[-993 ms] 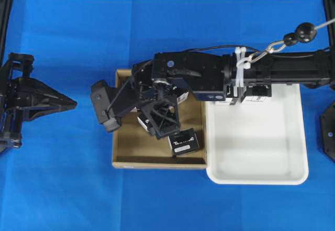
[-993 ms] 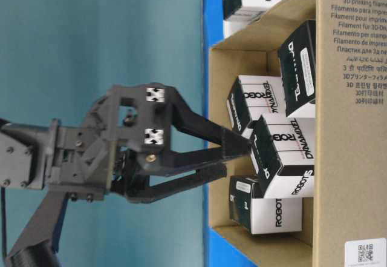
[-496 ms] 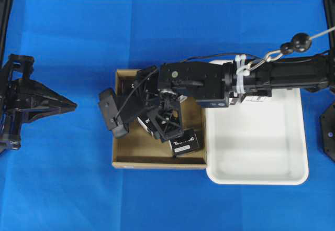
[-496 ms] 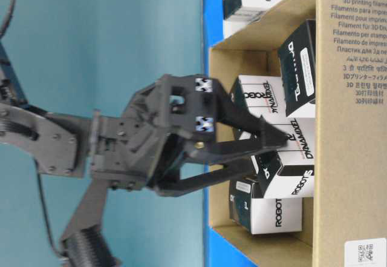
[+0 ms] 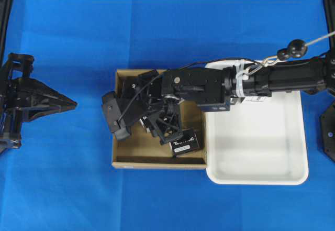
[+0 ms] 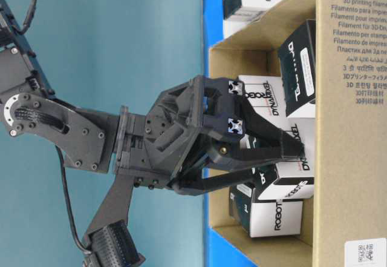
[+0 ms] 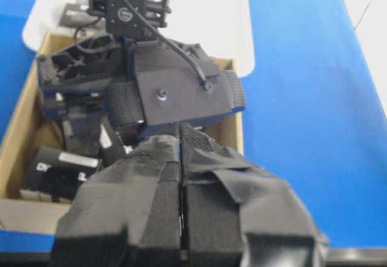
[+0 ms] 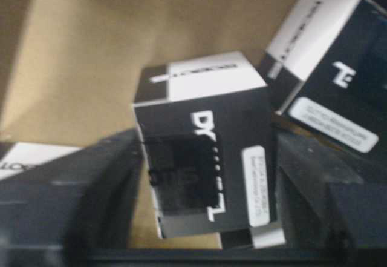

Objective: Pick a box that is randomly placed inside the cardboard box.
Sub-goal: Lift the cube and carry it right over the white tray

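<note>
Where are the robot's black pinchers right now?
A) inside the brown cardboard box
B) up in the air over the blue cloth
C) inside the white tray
A: the right gripper reaches into the cardboard box, its fingers on either side of a small black box.

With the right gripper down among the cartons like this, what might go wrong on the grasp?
The right gripper straddles one box, jaws open on both sides. That box sits tilted, so closing may twist it or let it slip. A second box lies close beside it, and a finger might catch or push that one. The cardboard box itself could shift.
</note>
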Robot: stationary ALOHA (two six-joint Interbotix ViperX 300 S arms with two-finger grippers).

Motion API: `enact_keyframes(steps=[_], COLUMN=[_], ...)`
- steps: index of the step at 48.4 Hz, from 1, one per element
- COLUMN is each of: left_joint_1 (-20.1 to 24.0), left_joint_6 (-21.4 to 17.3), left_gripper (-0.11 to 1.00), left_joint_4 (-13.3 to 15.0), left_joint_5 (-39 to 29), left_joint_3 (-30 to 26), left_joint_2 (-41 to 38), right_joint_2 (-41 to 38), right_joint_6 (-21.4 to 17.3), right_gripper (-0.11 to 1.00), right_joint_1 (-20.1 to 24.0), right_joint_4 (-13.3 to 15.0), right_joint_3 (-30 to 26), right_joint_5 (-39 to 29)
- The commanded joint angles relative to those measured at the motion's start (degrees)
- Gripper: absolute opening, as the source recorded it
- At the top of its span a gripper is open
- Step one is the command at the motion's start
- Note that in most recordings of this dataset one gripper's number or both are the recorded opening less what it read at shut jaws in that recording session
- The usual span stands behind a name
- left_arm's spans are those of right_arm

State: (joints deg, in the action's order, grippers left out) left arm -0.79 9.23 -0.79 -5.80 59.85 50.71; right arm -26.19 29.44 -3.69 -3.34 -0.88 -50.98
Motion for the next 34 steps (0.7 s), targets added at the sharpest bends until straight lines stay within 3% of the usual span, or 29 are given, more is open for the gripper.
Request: enact_keyframes(steps=[1,11,21,26,34], left_joint_1=[0.18,-0.35,-1.58,-1.58,-1.58], left_joint_6=[0.09,0.79,2.64,2.64,2.72], left_gripper=[-0.07,-0.07,-0.07,-0.07,-0.07], left_joint_4=[-0.18,-0.18,-0.18,-0.18,-0.18], left_joint_5=[0.26,0.26,0.26,0.26,0.26], left_joint_3=[-1.49,-1.67,-1.41,-1.41,-1.41], left_joint_2=[-0.26,-0.26,-0.18,-0.26,-0.18], right_joint_2=[0.62,5.98,13.97,18.46,24.35], right_joint_6=[-0.18,-2.29,-13.54,-18.11,-20.21], right_gripper=[0.60,0.60,0.60,0.60,0.60], right_joint_1=[0.79,0.88,-1.58,-3.25,-4.31], right_joint_4=[0.09,-0.26,-0.26,-0.26,-0.26], right_joint_3=[-0.88,-4.22,-7.65,-6.42,-0.62], right_joint_5=[-0.88,-8.17,-17.84,-21.09,-23.55])
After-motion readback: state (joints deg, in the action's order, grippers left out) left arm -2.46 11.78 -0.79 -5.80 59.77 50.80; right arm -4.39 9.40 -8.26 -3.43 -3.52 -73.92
